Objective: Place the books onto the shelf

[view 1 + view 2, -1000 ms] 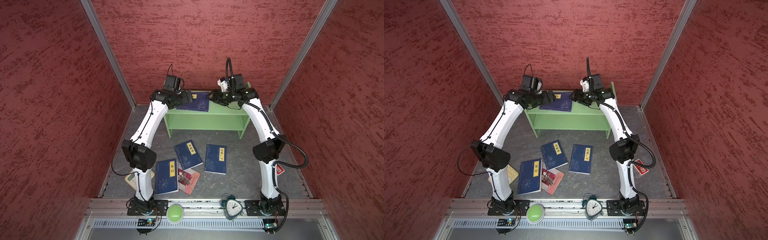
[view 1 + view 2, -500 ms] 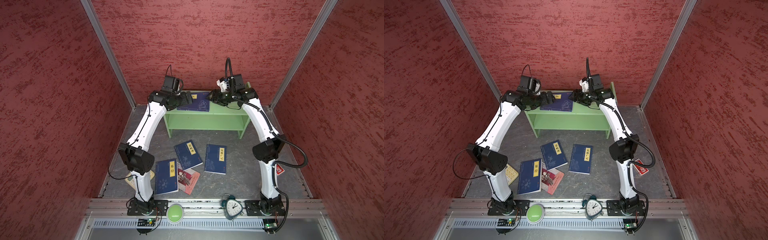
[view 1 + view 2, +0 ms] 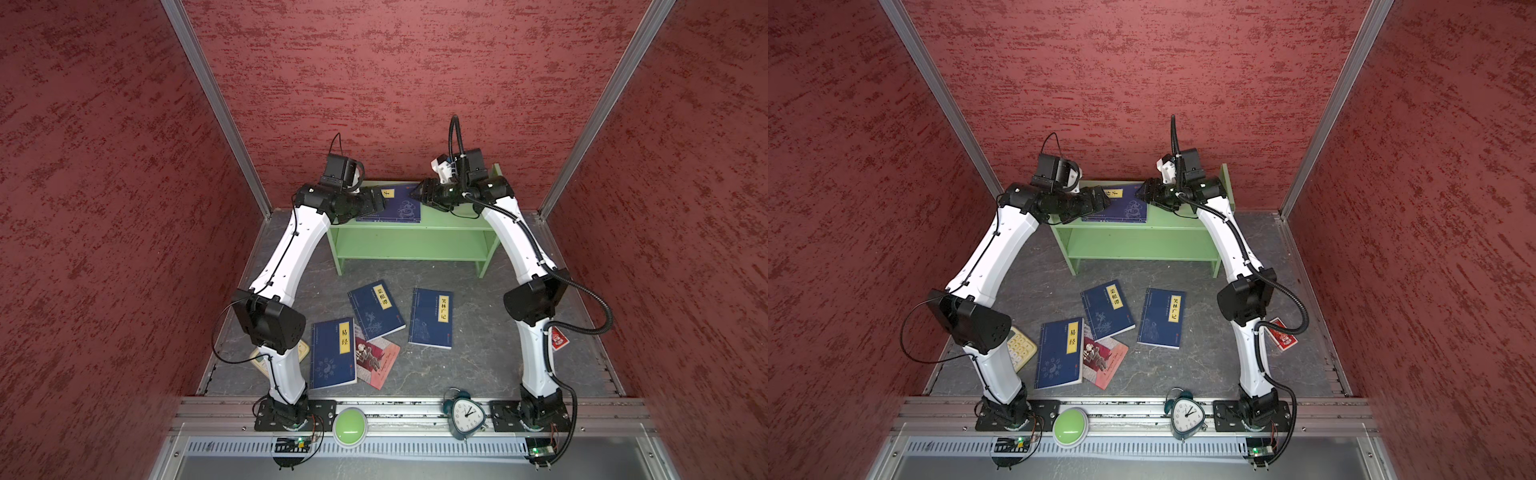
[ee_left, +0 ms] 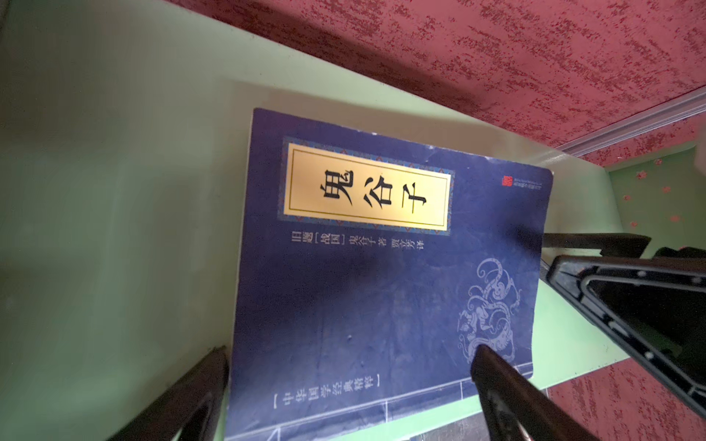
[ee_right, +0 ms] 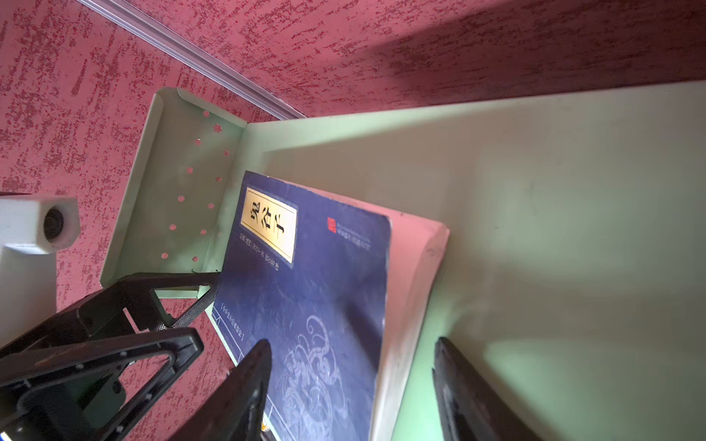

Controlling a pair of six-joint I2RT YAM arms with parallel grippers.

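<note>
The light green shelf (image 3: 415, 243) stands at the back wall. One navy book (image 3: 401, 205) with a yellow label (image 4: 366, 187) lies cover up on its top tier, its front edge just inside the shelf's edge. My left gripper (image 3: 380, 201) is open at the book's left end, one finger (image 4: 202, 385) beside that end and the other over the cover. My right gripper (image 5: 351, 382) is open astride the book's right page edge (image 5: 405, 305). Three navy books (image 3: 376, 309) (image 3: 432, 318) (image 3: 334, 353) and a red-pink book (image 3: 378, 361) lie on the floor.
A cream calculator (image 3: 1021, 349) lies under the left arm's elbow. An alarm clock (image 3: 467, 415) and a green button (image 3: 350, 426) sit on the front rail. A red card pack (image 3: 559, 338) lies by the right arm. Red walls enclose the cell on three sides.
The left arm's elbow has swung a little outward to the left. The book on the shelf has shifted slightly to the right, and the right gripper has hardly moved.
</note>
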